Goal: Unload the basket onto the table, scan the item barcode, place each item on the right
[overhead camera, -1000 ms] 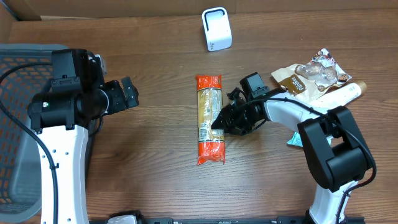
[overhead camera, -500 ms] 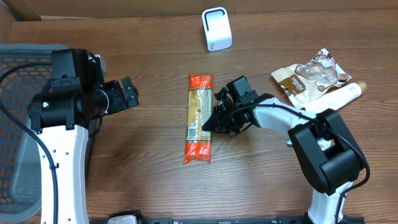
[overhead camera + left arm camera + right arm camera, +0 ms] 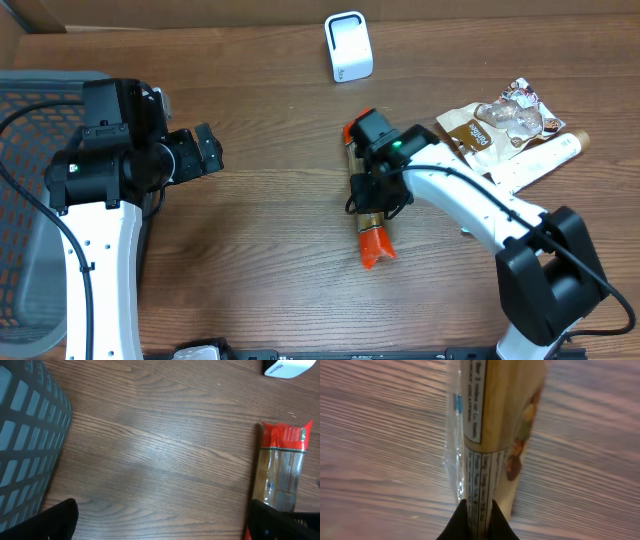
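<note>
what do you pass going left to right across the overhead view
mesh basket → left gripper → pasta packet → snack packets

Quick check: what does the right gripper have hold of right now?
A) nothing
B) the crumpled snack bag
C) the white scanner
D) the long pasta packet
D: in the right wrist view, the right gripper is pinched shut on the edge of the pasta packet.
</note>
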### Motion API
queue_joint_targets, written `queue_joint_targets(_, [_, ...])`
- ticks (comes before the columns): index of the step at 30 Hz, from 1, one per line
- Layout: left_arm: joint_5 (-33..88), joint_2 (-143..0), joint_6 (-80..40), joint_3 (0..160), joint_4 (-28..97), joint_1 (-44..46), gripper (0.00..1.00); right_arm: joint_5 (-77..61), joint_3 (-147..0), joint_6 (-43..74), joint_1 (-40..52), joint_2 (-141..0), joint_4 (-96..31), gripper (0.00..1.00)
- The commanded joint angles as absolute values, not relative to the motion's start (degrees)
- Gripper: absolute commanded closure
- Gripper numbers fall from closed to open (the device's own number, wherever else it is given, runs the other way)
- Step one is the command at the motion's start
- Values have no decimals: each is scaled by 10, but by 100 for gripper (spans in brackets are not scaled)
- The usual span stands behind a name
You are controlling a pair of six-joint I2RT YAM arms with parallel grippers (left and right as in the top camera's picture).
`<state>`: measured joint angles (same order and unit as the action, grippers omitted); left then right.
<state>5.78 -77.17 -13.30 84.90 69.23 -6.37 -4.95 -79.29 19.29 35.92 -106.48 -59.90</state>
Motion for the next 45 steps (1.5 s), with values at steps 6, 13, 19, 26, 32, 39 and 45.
queue_joint_targets(6, [58, -776, -124, 860, 691, -63, 0, 90, -820, 162, 431, -1036, -615, 85])
queue_joint_targets(13, [58, -776, -124, 860, 691, -63, 0, 64, -813, 159, 423, -1038, -610, 51])
queue_joint_targets(19, [58, -776, -124, 860, 691, -63, 1, 22, -810, 118, 409, -1045, -605, 28])
queue_joint_targets(26, [58, -776, -124, 860, 691, -63, 0, -64, -810, 74, 404, -1106, -583, 27])
queue_joint_targets(32, [58, -776, -124, 860, 691, -63, 0, -84, -810, 72, 402, -1139, -584, 38])
queue_joint_targets(39, [58, -776, -124, 860, 691, -63, 0, -133, -820, 71, 385, -1138, -595, 79])
queue_joint_targets(45, [58, -776, -124, 860, 691, -63, 0, -260, -857, 34, 347, -1138, -627, 90])
